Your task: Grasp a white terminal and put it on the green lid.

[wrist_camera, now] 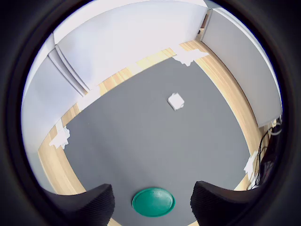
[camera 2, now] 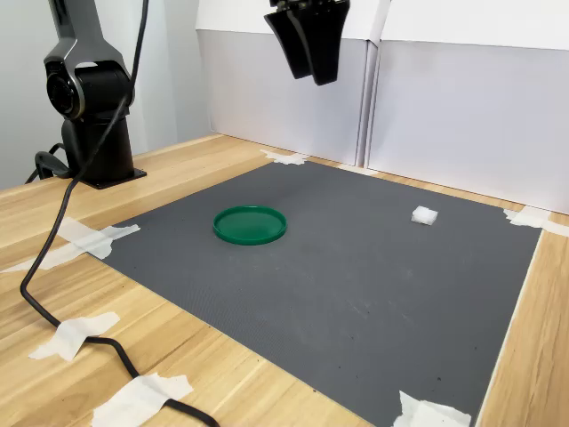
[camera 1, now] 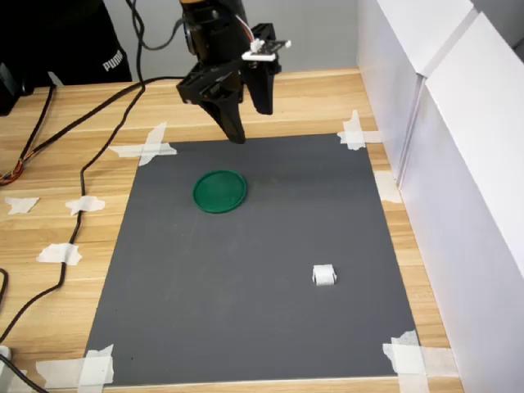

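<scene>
Tape (camera 2: 142, 398) pins the mat (camera 2: 338, 285) edge; white terminal (camera 2: 424, 215) well apart from green lid (camera 2: 250, 224).

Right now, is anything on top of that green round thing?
No. The green lid lies bare on the grey mat; the white terminal sits apart. Under the lid is hidden.

one white terminal (camera 1: 324, 276), one green lid (camera 1: 219, 191), one grey mat (camera 1: 246, 278)

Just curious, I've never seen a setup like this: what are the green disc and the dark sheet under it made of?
The green lid looks like smooth, slightly glossy plastic with a thin moulded rim. The grey mat seems matte rubber or foam: fine woven-looking texture, no shine.
</scene>
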`<state>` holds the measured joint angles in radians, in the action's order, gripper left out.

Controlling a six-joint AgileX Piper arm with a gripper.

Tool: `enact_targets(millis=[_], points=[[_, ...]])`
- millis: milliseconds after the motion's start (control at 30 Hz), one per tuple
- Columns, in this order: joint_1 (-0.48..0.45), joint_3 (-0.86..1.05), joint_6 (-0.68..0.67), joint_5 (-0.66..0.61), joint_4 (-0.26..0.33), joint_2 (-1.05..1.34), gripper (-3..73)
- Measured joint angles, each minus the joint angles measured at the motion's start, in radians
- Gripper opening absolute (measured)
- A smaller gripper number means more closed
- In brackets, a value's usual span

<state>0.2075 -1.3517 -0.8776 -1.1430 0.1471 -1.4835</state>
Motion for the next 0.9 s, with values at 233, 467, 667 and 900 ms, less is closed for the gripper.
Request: enact_targets(millis=[233,467,667,900], points=[[0.071,-0.115,0.026,-0.017,-0.001,-0.106,71.5],[0.075,-0.209,0.069,0.016,-0.008,-0.216,71.5],[0.082,-0.277,0.123,0.034,-0.014,-0.313,71.5],[0.145,-0.324,0.179,0.078,-0.041,-0.378,71.5]])
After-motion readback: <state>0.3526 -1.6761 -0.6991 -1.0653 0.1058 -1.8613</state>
